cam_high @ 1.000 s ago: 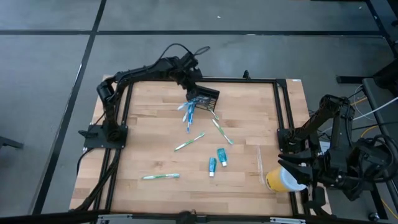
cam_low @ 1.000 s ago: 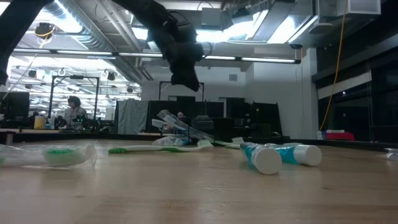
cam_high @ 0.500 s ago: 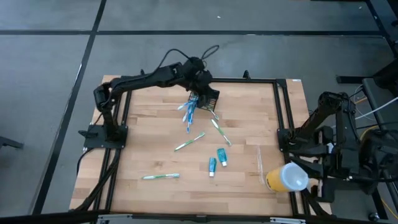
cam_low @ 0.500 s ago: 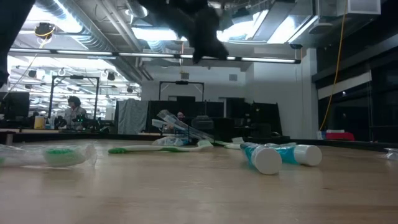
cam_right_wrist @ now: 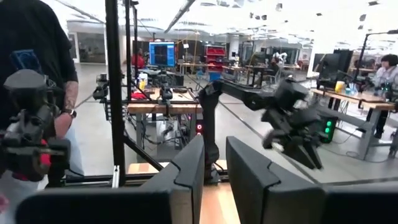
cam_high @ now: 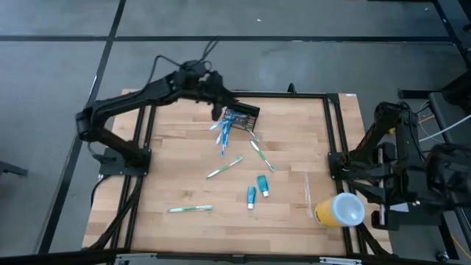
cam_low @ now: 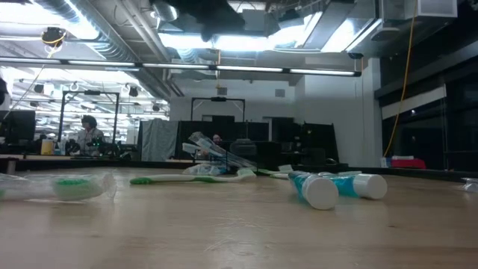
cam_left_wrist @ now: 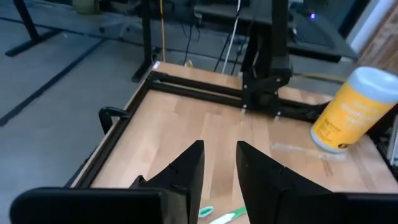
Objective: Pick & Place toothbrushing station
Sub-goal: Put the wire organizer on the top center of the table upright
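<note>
Left gripper [cam_high: 218,112] is raised above the toothbrushing station [cam_high: 242,120], jaws slightly parted, nothing held. Station is left at the worktop's [cam_high: 176,169] far edge, apparently tipped, toothbrushes [cam_high: 223,133] spilling out. Right gripper [cam_right_wrist: 213,171] is parked off-table, similarly parted, empty.

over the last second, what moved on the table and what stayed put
The left gripper has risen higher over the black mesh holder, its jaws empty with a narrow gap. The right arm, beyond the table's right edge, has shifted its pose, uncovering the yellow cup. The holder, the toothbrushes and the toothpaste tubes lie as before.
</note>
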You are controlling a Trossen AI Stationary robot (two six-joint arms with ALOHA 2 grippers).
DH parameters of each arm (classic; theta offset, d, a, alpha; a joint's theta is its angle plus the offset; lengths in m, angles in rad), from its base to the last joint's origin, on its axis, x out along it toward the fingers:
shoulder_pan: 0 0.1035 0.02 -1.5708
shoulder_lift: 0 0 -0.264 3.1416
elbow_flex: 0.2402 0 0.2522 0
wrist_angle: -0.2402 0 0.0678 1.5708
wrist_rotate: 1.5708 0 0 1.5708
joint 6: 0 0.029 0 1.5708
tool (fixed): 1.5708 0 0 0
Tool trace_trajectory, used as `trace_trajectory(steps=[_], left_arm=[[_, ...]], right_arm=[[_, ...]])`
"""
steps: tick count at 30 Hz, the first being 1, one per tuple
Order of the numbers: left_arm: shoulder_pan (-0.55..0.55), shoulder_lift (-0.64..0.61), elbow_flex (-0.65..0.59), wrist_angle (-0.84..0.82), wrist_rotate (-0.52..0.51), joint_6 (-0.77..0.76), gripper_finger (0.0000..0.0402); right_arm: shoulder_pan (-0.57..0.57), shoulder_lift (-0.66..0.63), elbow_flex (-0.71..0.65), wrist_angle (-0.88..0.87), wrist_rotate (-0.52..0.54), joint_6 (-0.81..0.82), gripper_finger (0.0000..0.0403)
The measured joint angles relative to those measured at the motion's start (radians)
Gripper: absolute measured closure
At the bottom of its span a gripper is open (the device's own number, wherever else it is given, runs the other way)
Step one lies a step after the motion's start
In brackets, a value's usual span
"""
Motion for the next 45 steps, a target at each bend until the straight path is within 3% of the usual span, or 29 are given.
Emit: trace_trajectory(steps=[8,14,19,25,27,31,33,36,39,45], left_arm=[[-0.006,-0.255,-0.248,0.146,-0.032,-0.100,0.0314],[-0.038,-0.385,-0.306,0.032,-0.105,-0.096,0.0314],[-0.124,-0.423,-0.313,-0.161,-0.182,-0.083,0.0314],[-0.230,-0.453,-0.312,-0.164,-0.309,-0.063,0.0314],[-0.251,-0.452,-0.312,-0.166,-0.353,-0.041,0.0313],[-0.267,-0.444,-0.313,-0.142,-0.366,-0.030,0.0313],[-0.272,-0.445,-0.313,-0.079,-0.352,-0.035,0.0313],[-0.286,-0.449,-0.312,-0.011,-0.348,-0.035,0.0313],[-0.293,-0.450,-0.312,-0.004,-0.371,-0.030,0.0313],[-0.293,-0.480,-0.312,-0.073,-0.424,-0.031,0.0313]], right_arm=[[-0.056,-0.086,-0.129,0.001,-0.111,0.102,0.0333],[-0.119,-0.108,-0.141,0.001,0.091,0.106,0.0333],[-0.167,-0.113,-0.149,0.001,0.092,0.143,0.0333],[-0.246,-0.112,-0.231,0.000,0.075,0.251,0.0333],[-0.281,-0.117,-0.285,-0.001,-0.039,0.329,0.0333],[-0.393,-0.162,-0.402,-0.003,-0.437,0.563,0.0333],[-0.461,-0.175,-0.447,-0.032,-0.541,0.677,0.0333],[-0.562,-0.193,-0.476,-0.256,-0.615,0.890,0.0333],[-0.689,-0.208,-0.467,-0.525,-0.758,1.105,0.0333],[-0.962,-0.198,-0.379,-0.985,-1.007,1.302,0.0333]])
